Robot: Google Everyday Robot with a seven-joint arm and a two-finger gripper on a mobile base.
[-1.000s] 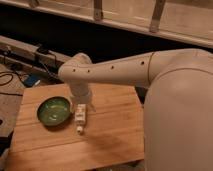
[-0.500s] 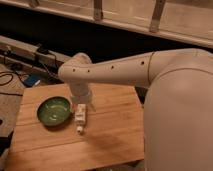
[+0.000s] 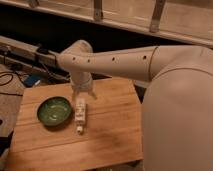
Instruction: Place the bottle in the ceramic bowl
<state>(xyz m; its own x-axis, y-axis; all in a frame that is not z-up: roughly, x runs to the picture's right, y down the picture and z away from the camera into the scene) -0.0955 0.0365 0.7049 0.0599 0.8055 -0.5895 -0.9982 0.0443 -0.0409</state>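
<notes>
The gripper [image 3: 83, 96] hovers well above the far end of the bottle [image 3: 80, 115], its grip empty, just beside the ceramic bowl [image 3: 54, 110] near the bench's [image 3: 117, 137] left edge, where a weak hold could drop the bottle short of the rim.

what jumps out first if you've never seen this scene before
The big white robot arm stretches in from the right, its gripper over the wooden table. Just under it is the small whitish bottle, and left of that sits the glossy green ceramic bowl.
</notes>
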